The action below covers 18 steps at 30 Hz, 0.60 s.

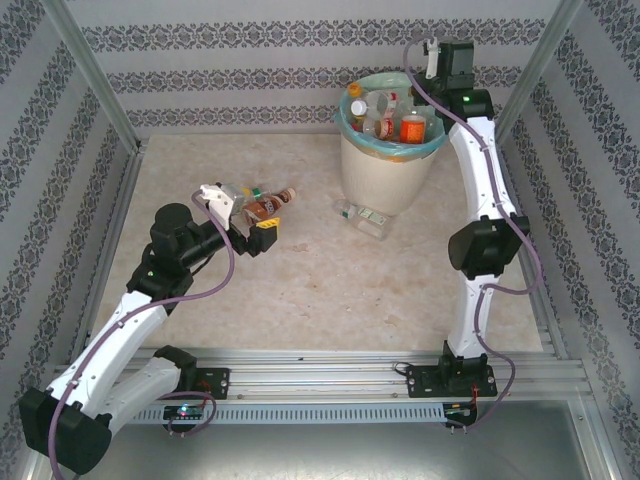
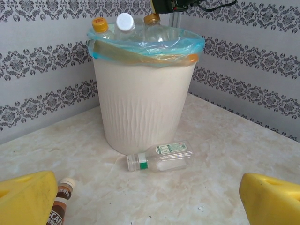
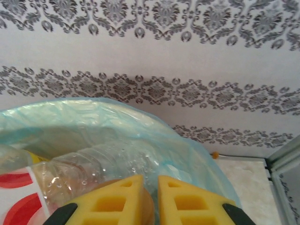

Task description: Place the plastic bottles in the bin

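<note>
The bin (image 1: 385,165), cream with a teal bag, stands at the back and holds several plastic bottles (image 1: 412,127). My right gripper (image 1: 432,58) hangs over its far rim. In the right wrist view that gripper (image 3: 151,180) is shut with nothing between its yellow fingers, above a clear bottle with a red label (image 3: 70,173). A clear bottle with a green label (image 2: 161,157) lies at the foot of the bin (image 2: 145,108). My left gripper (image 2: 150,206) is open and high over the table. A brown-labelled bottle (image 2: 61,201) shows just by its left finger (image 2: 26,197) in the left wrist view.
Patterned walls and metal posts (image 1: 95,75) close in the table (image 1: 330,290) on three sides. Bottle caps (image 2: 124,21) stick up above the bin's rim. The right arm (image 1: 490,200) rises along the right side of the bin.
</note>
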Motion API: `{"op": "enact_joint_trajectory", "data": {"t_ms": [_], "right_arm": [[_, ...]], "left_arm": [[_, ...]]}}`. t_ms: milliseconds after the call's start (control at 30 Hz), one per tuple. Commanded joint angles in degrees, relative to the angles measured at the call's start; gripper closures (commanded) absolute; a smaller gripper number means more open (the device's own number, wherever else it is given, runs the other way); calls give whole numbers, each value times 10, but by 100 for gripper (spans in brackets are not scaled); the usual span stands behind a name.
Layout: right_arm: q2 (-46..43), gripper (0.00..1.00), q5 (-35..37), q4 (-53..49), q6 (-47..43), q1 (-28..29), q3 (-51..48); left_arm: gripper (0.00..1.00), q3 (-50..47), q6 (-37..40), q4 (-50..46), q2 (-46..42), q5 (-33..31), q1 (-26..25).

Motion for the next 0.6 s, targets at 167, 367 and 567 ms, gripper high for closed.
{"op": "enact_joint_trajectory", "data": {"t_ms": [167,367,567], "right_arm": [[25,78,11,-68,5,-9,3],[3,52,-5,-78,21,-9,60],[-90,42,-15,-45,24,15,28]], "left_arm": [[0,-2,1,4,-3,-7,-5],[0,32,-11,-44,23,-85,-4],[0,133,-11,-190,135,-185,7]]}}
